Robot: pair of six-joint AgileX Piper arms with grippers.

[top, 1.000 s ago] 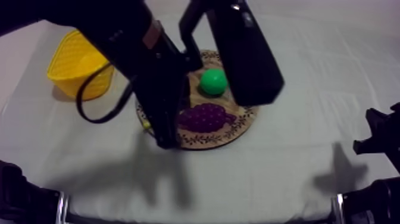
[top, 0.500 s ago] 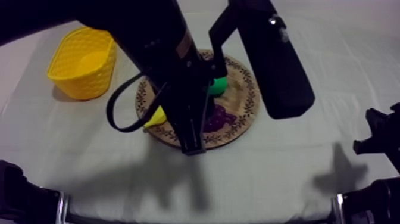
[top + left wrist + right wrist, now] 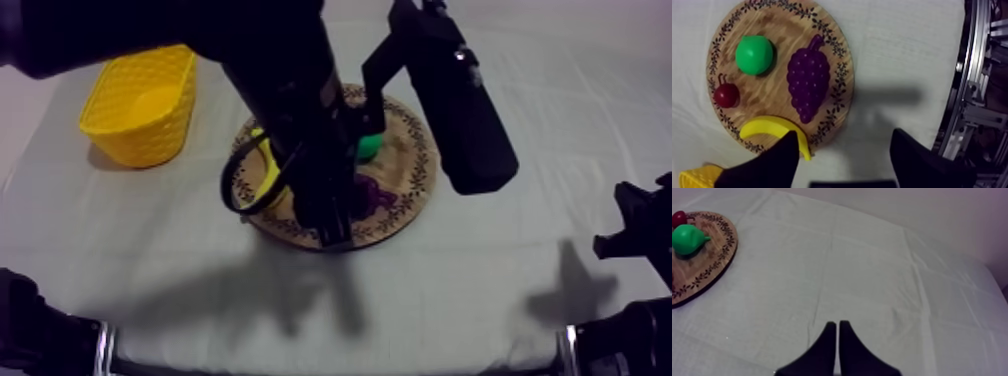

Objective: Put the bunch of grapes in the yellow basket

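On the wooden board [image 3: 779, 35] lies the bunch of grapes [image 3: 808, 80], next to the pear [image 3: 753, 54]. My left pincer [image 3: 844, 137] hangs above the board, wide open and empty. My right pincer [image 3: 835, 325] is closed over the desk [image 3: 872, 263].

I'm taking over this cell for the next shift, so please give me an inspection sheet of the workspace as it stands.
Surface: grey-white cloth, creased.
Job's things: bunch of grapes lies on the wooden board, not gripped; yellow basket stands apart from the board.
Clutter: pear, small red fruit and banana also on the board, the banana at its rim.
Grippers: left gripper open, above the board's edge by the banana; right gripper shut on nothing, over bare cloth beside the board.
Cables: nothing seen loose on the cloth.
Surroundings: metal frame beside the table.
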